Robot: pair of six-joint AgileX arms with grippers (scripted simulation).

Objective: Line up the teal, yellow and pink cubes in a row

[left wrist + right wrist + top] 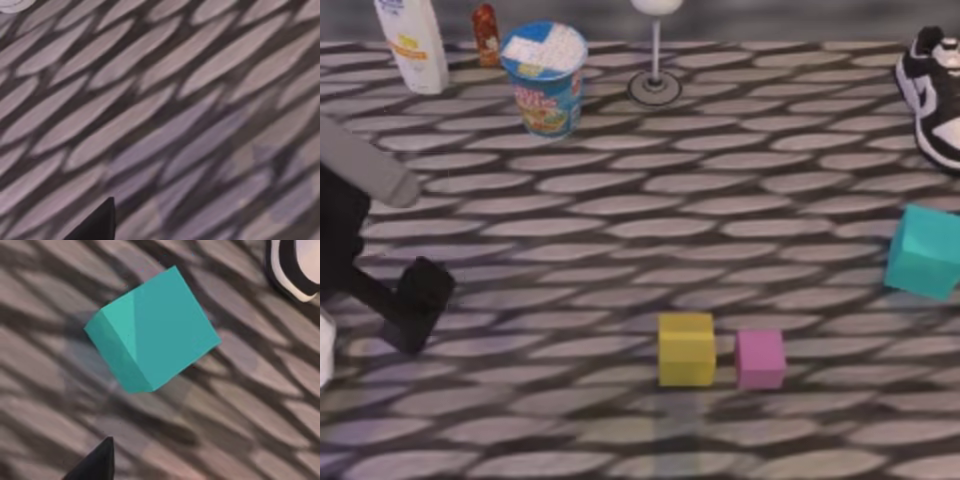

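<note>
- Teal cube (926, 252) sits on the table (620, 230) at the far-right edge of the top view, partly cut off by the frame; its sides are turned at an angle to the table edges. No long axis, it's a cube.
- Right wrist view shows the same teal cube (152, 330) standing clear on the table, one flat side toward the black-and-white shoe (935, 90) beyond it.
- Yellow cube (686, 348) and pink cube (760, 358) sit side by side near the front centre, close but apart, roughly square to the table, pink on the right.
- Teal is well apart from that pair, farther right and farther back.
- My left gripper (418, 303) is at the left, low over bare table; can't tell its finger state.
- My right gripper: only a dark tip in its wrist view, state can't tell.
</note>
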